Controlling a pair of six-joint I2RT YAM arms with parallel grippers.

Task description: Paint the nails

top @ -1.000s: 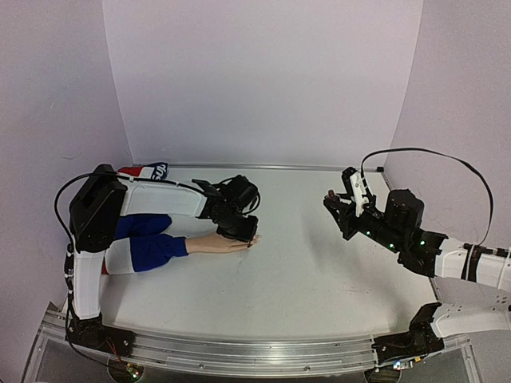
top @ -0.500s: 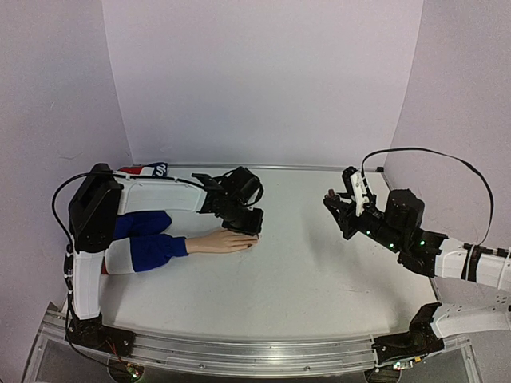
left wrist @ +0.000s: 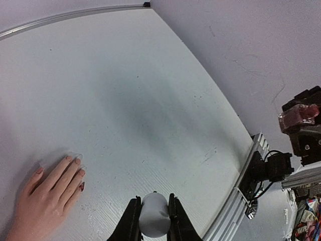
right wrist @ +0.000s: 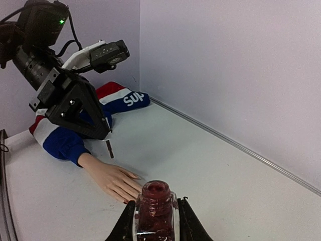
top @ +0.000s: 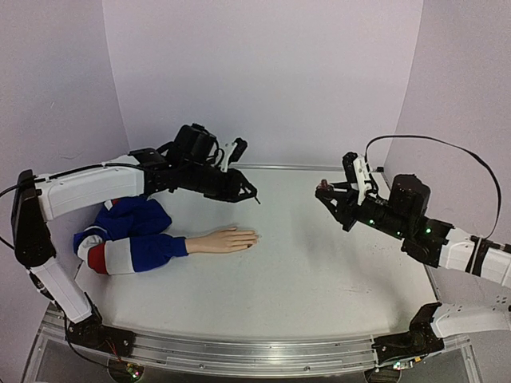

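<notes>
The peach mannequin hand [top: 223, 241] lies flat on the table, its nails [top: 254, 238] pointing right, in a blue, white and red striped sleeve [top: 132, 239]. In the left wrist view the hand [left wrist: 45, 198] shows one dark red nail [left wrist: 82, 186]. My left gripper [top: 242, 190] is shut on the white brush cap [left wrist: 154, 215] and hangs above and behind the fingertips, the brush [right wrist: 109, 148] pointing down. My right gripper [top: 329, 198] is shut on the open bottle of red polish [right wrist: 156, 208], held in the air at the right.
The sleeve's far end [right wrist: 120, 98] lies against the back wall. A metal rail [top: 239, 351] runs along the table's near edge. Purple walls close in the back and both sides.
My left arm has lifted off the mannequin's fingertips and swung up and back with the brush cap. My right gripper with the bottle has shifted slightly left.
</notes>
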